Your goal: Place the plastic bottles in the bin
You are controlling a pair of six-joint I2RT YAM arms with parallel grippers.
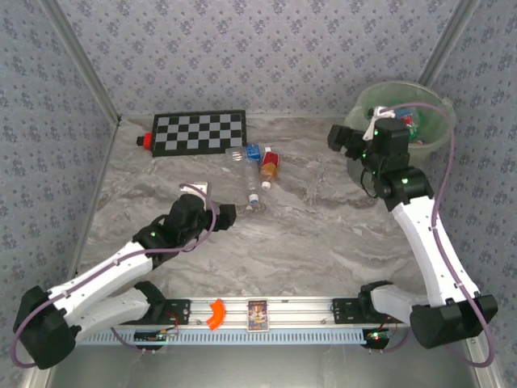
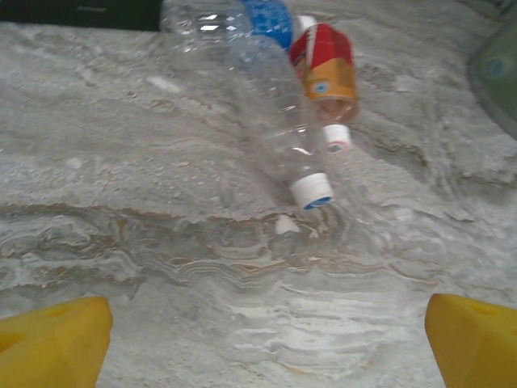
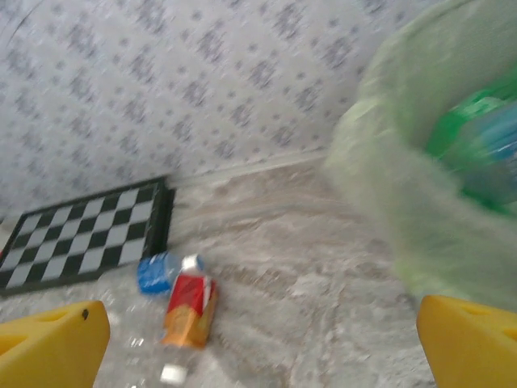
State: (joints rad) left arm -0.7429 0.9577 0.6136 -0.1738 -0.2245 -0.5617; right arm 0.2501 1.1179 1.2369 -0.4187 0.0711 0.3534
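The bin [image 1: 440, 136], a translucent pale-green bucket at the far right of the table [image 1: 323, 242], contains green and blue-labelled bottles [image 3: 477, 137]. The right gripper [image 3: 262, 343] hovers beside its rim, fingers spread, empty. The left gripper [image 2: 266, 347], likewise released, moves above the table facing a clear bottle [image 2: 271, 113], an orange-brown bottle [image 2: 329, 77] and a blue-labelled bottle [image 2: 268, 18] lying mid-table.
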